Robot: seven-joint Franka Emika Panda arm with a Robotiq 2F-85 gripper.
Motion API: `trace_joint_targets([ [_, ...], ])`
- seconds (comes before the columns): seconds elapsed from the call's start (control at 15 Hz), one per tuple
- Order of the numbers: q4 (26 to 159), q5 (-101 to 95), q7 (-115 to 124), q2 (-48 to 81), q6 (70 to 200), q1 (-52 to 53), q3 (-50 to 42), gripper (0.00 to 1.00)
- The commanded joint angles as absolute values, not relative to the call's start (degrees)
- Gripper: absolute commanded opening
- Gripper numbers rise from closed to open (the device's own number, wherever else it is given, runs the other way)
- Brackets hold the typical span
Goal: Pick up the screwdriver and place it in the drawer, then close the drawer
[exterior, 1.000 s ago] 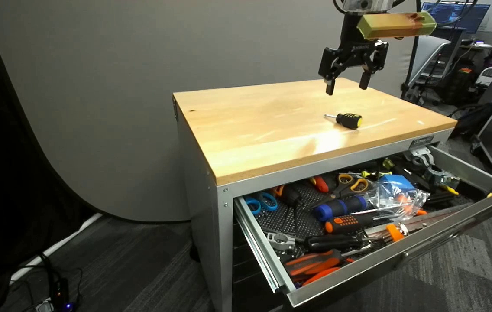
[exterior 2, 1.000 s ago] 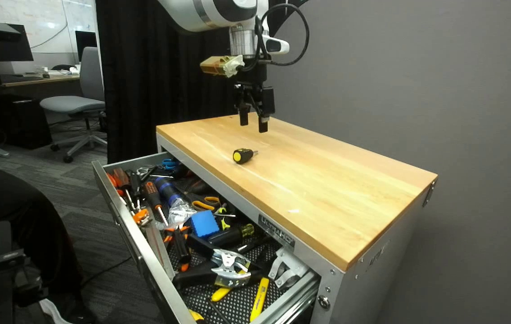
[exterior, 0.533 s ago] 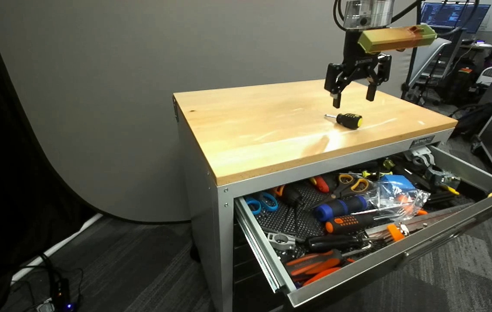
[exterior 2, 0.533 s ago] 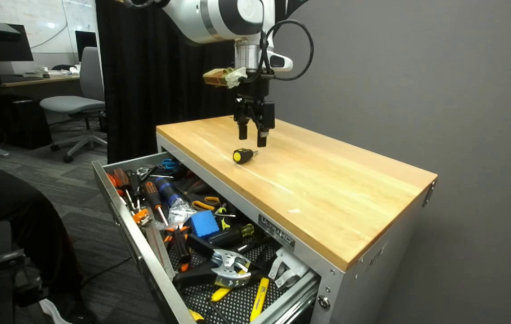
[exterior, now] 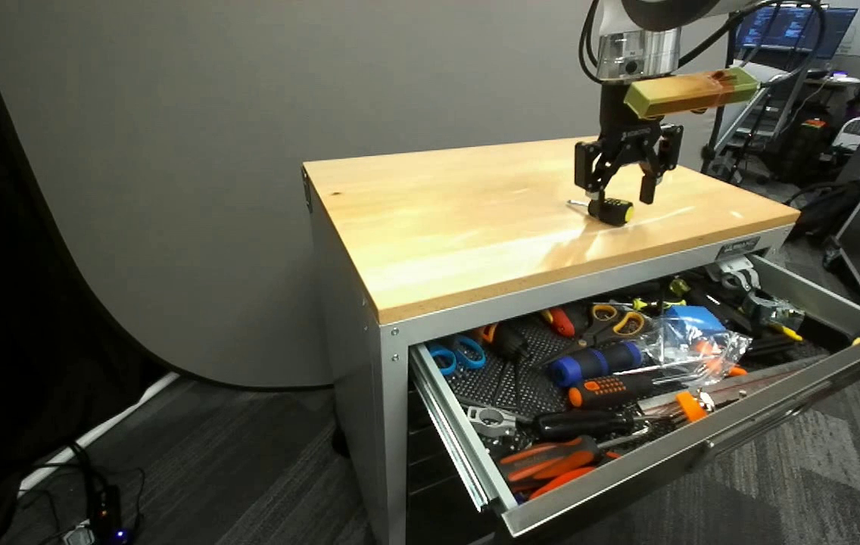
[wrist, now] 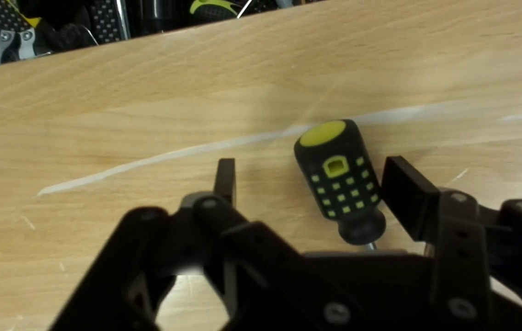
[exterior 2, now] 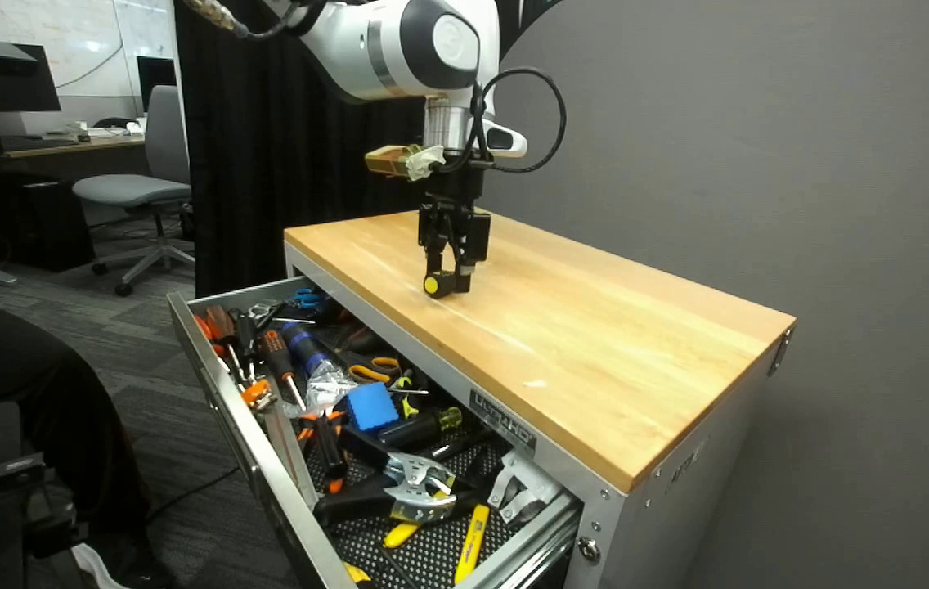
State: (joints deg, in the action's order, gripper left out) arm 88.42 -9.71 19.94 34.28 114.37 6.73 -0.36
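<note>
The screwdriver, stubby and black with yellow marks, lies on the wooden tabletop in both exterior views point(exterior: 615, 213) point(exterior 2: 437, 285), and its handle shows in the wrist view point(wrist: 339, 170). My gripper point(exterior: 623, 201) is open and low over it, also in the exterior view point(exterior 2: 449, 276). In the wrist view the gripper point(wrist: 314, 181) has its fingers on either side of the handle. The handle is close to the right finger, with a gap to the left one; contact is unclear. The shaft is mostly hidden there. The grey drawer point(exterior: 627, 475) is pulled out, also in the exterior view point(exterior 2: 248, 433).
The drawer holds several tools, among them blue-handled scissors point(exterior: 469, 352), an orange-and-black screwdriver point(exterior: 602, 390) and a metal clamp point(exterior 2: 419, 484). The tabletop point(exterior: 437, 219) ends in a front edge above the drawer. A seated person's leg point(exterior 2: 47, 393) is beyond the drawer front.
My gripper has moved down from well above the tabletop to around the screwdriver's handle, staying open. The screwdriver and the drawer have not moved.
</note>
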Motion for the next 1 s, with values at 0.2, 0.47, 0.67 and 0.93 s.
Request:
trace_joint_targets([
  [0.2, 86.9, -7.6, 17.4, 34.8, 111.8, 6.7, -0.3, 0.27],
  [0.47, 88.5, -5.7, 16.9, 33.1, 111.6, 5.8, -0.2, 0.27],
  [0.67, 91.0, -3.5, 17.9, 29.8, 111.2, 4.5, -1.0, 0.27],
  [0.93, 95.4, -5.5, 20.0, 24.3, 110.3, 3.4, -3.8, 0.27],
])
